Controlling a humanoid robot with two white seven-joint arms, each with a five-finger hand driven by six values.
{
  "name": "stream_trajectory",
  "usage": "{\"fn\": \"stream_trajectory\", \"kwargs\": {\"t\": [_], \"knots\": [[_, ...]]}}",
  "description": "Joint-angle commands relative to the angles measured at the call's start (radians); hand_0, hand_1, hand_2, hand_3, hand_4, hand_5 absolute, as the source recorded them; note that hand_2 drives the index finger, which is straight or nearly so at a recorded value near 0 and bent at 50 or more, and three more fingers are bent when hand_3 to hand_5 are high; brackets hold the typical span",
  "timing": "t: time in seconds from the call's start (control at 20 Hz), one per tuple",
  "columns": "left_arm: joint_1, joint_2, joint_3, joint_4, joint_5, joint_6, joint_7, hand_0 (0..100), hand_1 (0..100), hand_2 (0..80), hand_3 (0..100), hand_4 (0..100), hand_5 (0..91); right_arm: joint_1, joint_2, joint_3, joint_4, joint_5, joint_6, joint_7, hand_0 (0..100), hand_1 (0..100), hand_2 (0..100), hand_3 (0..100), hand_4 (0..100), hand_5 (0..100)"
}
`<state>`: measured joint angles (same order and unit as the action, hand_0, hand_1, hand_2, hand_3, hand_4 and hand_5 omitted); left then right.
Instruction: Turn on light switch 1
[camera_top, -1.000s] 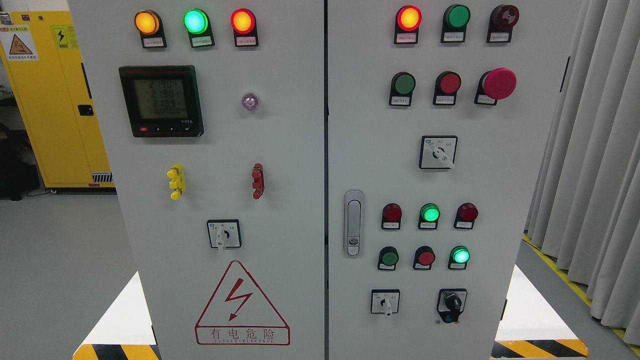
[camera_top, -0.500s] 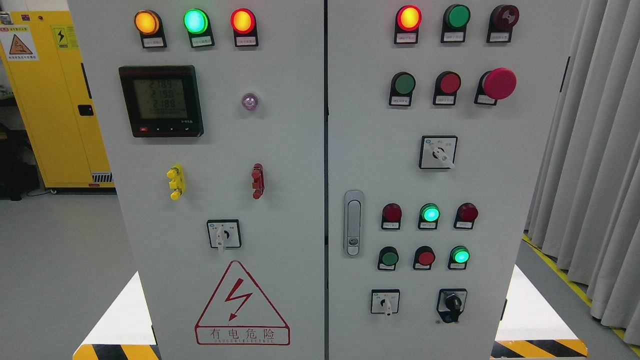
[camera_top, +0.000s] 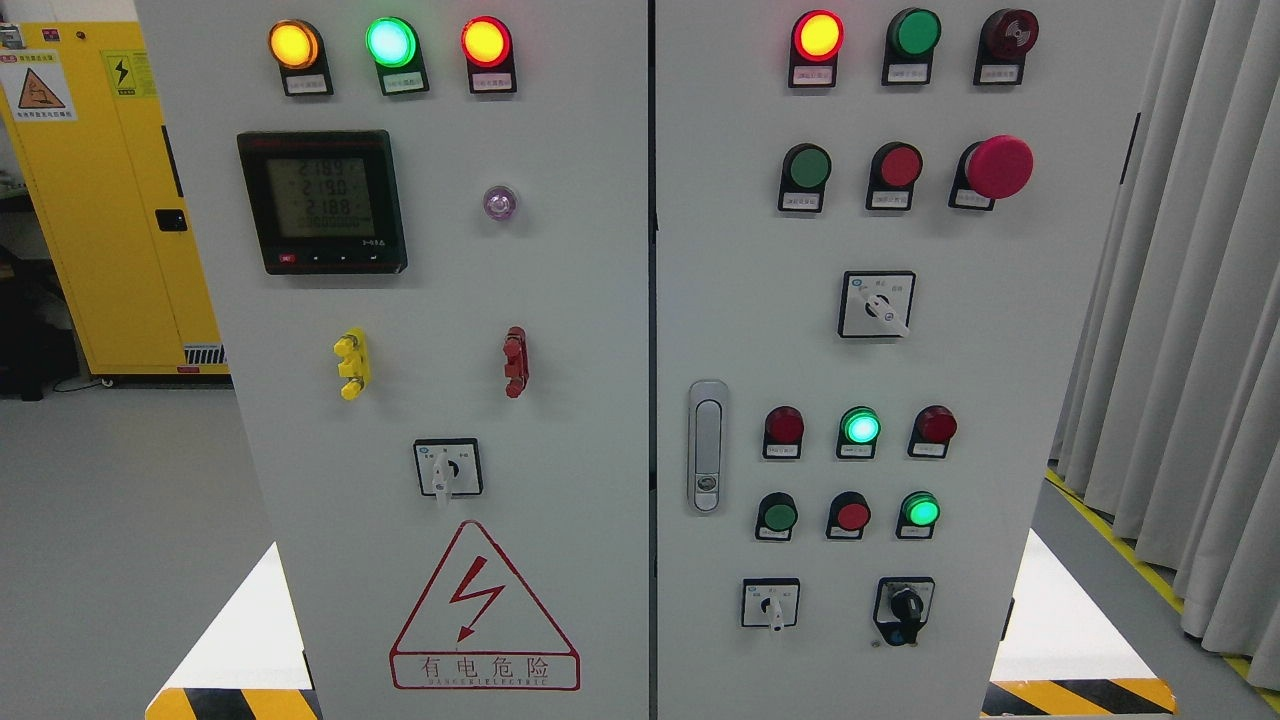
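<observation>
A grey electrical cabinet (camera_top: 560, 300) with two doors fills the head view. The right door carries a row of push buttons: green (camera_top: 807, 168), red (camera_top: 899, 167) and a large red mushroom button (camera_top: 997, 167). Lower down sit a dark green button (camera_top: 778, 516), a red button (camera_top: 851, 516) and a lit green button (camera_top: 921, 511). Above them are two dark red lamps and a lit green lamp (camera_top: 860, 427). Rotary selectors sit at mid right (camera_top: 877, 305), bottom right (camera_top: 770, 603), (camera_top: 904, 605) and on the left door (camera_top: 447, 468). Neither hand shows.
A yellow safety cabinet (camera_top: 100, 200) stands at the back left. Grey curtains (camera_top: 1190, 330) hang at the right. Yellow-black floor tape (camera_top: 1080, 695) marks the cabinet's base. A door handle (camera_top: 707, 445) sits at the right door's left edge. A digital meter (camera_top: 322, 200) glows on the left door.
Only the meter's digits have flickered. Nothing else has moved.
</observation>
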<state>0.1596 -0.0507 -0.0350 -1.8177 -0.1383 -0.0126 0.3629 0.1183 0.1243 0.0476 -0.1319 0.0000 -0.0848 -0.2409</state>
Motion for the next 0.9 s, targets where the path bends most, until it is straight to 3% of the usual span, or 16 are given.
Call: {"fn": "stream_trajectory", "kwargs": {"t": [0.0,0.25,0.65,0.85], "knots": [[-0.089,-0.044,-0.106,-0.075,-0.009,0.049,0.031,13,68,62.3,85,79,64.5,0.000,0.000,0.000,0.000,-0.029,0.000,0.000,0,50,4,0,0,0],[-0.121,-0.049,-0.103,-0.080,-0.015,0.062,0.041,14,68,63.0,85,80,66.2,0.000,0.000,0.000,0.000,-0.029,0.000,0.000,0,50,4,0,0,0],[-0.190,-0.057,-0.100,-0.115,-0.053,0.180,0.044,13,69,63.7,86,80,68.5,0.001,0.000,0.000,0.000,-0.029,0.000,0.000,0,50,4,0,0,0],[-0.232,-0.058,-0.091,-0.123,-0.056,0.239,0.073,13,69,63.2,86,80,69.0,0.000,0.000,0.000,0.000,-0.029,0.000,0.000,0,50,4,0,0,0]]}}
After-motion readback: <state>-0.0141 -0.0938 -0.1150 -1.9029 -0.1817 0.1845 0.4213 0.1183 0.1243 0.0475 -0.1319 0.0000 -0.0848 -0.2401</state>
